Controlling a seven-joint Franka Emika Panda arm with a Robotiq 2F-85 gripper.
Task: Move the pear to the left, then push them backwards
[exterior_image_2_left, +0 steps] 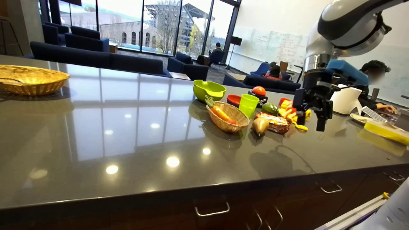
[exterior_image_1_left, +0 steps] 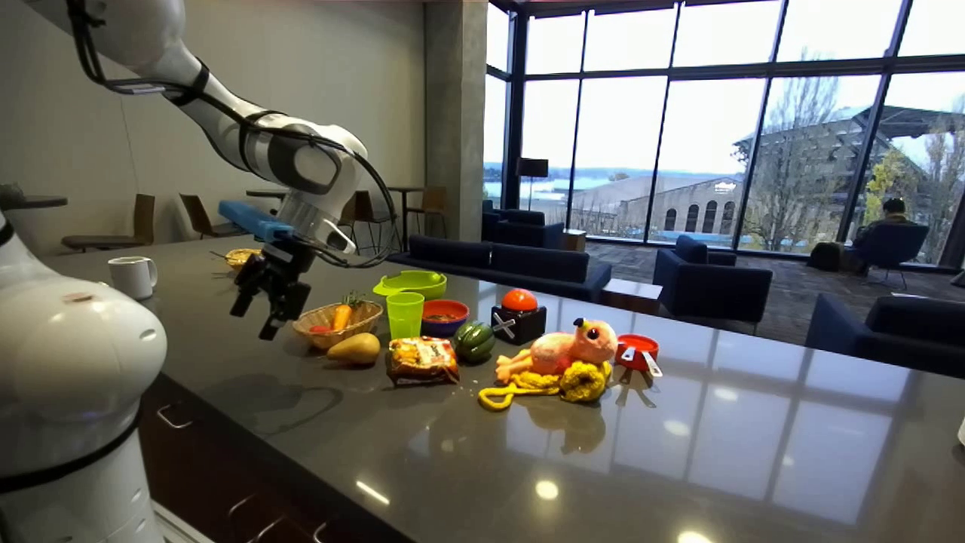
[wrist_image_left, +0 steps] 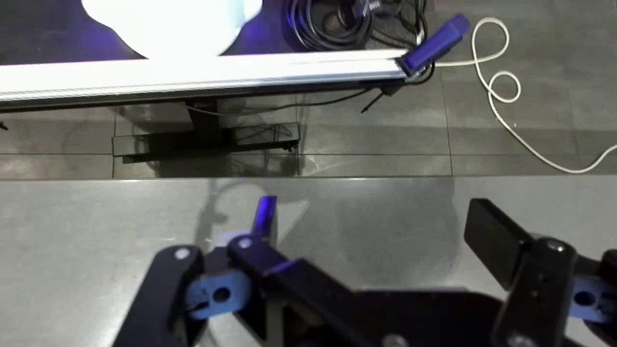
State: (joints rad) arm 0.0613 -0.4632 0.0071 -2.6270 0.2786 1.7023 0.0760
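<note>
Pear (exterior_image_1_left: 356, 350) lies on counter (exterior_image_2_left: 80, 182), just beside carrot basket (exterior_image_2_left: 223, 125), near printed packet (exterior_image_1_left: 424, 360); packet lettering too small to read. Whiteboard (exterior_image_2_left: 281, 44) handwriting illegible; building sign (exterior_image_1_left: 725, 185) too blurred. Gripper (wrist_image_left: 378, 219) above counter, apart from pear, jaws released, spread wide. Open room lies between pear and counter edge (exterior_image_2_left: 153, 192) above metal handles (exterior_image_2_left: 212, 213). Counter stretches far between carrot basket and larger wicker basket (exterior_image_2_left: 35, 87). In wrist view, counter edge runs beyond fingertips (wrist_image_left: 496, 241).
</note>
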